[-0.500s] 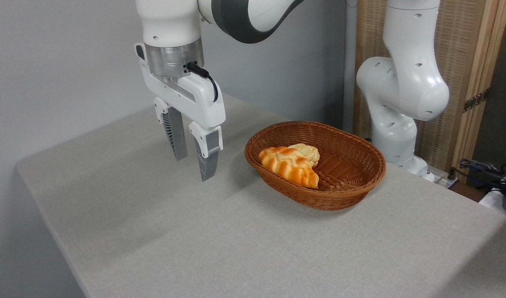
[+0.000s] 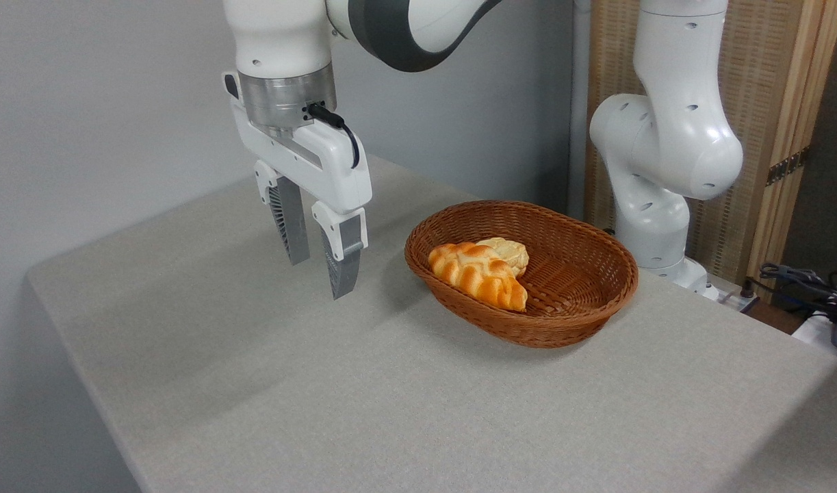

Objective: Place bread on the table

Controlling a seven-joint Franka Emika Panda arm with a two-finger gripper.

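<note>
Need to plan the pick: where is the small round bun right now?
The bun lies inside the wicker basket, right of centre, tucked behind the braided loaf.

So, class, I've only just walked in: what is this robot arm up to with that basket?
The gripper hangs open and empty above the table, to the left of the wicker basket. Nothing has been picked up yet. The bread, a small pale bun, sits in the basket, tucked behind a braided orange loaf and touching it. To put the bun on the table, the arm would likely first have to move right, over the basket.
</note>
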